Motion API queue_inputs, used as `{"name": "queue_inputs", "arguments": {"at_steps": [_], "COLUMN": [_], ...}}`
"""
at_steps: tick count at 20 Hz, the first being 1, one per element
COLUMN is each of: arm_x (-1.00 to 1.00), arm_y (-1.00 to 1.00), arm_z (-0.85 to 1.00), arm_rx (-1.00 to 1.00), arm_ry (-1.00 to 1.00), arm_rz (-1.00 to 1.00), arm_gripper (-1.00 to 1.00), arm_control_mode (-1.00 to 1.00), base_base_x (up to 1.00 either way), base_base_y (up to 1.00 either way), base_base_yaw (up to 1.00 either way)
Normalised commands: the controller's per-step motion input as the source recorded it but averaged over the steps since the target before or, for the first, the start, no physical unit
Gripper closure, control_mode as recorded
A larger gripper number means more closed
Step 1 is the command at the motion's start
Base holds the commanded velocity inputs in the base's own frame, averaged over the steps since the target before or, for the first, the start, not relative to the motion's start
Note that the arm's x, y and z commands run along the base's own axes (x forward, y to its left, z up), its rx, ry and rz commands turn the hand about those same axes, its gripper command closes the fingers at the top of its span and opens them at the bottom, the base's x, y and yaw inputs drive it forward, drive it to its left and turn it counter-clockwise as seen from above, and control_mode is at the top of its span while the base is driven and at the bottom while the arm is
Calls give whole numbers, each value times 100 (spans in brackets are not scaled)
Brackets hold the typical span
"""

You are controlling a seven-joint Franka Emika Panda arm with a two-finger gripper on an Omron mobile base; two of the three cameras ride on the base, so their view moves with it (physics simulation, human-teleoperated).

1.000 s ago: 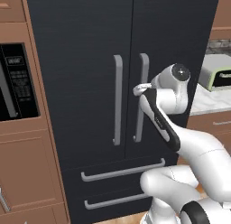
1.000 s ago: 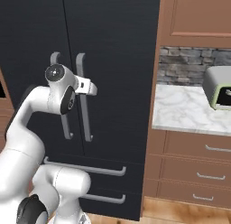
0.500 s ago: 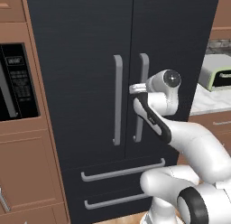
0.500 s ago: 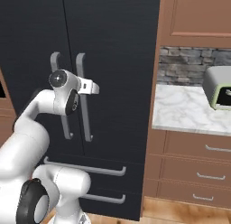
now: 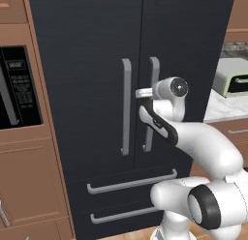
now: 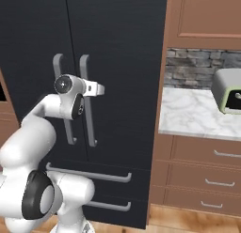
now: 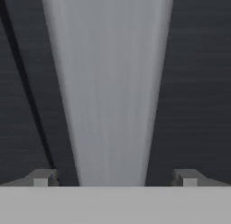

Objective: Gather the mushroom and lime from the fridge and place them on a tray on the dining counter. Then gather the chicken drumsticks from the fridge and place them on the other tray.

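Observation:
The black fridge (image 5: 92, 65) (image 6: 122, 49) stands with both doors closed, so the mushroom, lime and chicken drumsticks are hidden; the trays and dining counter are out of view. My gripper (image 5: 141, 93) (image 6: 100, 89) is open at mid height of the right door's grey handle (image 5: 154, 72) (image 6: 84, 67). In the hand view that handle (image 7: 108, 83) runs up the middle, and the gripper (image 7: 115, 178) straddles it, with one fingertip (image 7: 43, 177) on each side and not pressing on it. The seam between the doors (image 7: 27, 92) lies just left of the handle.
The left door's handle (image 5: 126, 103) hangs close beside the gripper. Two freezer drawers with long bars (image 5: 131, 181) sit below. A microwave is set in the wooden cabinet on the left. A toaster oven (image 6: 228, 91) stands on the marble counter (image 6: 188, 114) on the right.
The hand has moved in towards the fridge and slightly down, bringing the open jaws around the right door's handle. The fridge doors have not moved.

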Motion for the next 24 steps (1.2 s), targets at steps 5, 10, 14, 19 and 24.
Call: {"name": "queue_inputs", "arguments": {"at_steps": [5, 10, 14, 19, 24], "arm_x": [74, -20, -79, -89, -70], "arm_y": [4, -10, -34, -46, -58], "arm_z": [-4, 5, 41, 58, 92], "arm_rx": [1, 0, 0, 0, 0], "arm_ry": [-1, 0, 4, 5, 19], "arm_rz": [0, -3, -8, -7, -6], "arm_gripper": [100, 100, 100, 100, 100], "arm_control_mode": [-100, -100, -100, -100, -100], "base_base_x": [0, 0, 0, 0, 0], "base_base_y": [0, 0, 0, 0, 0], "base_base_yaw": [0, 0, 0, 0, 0]}}
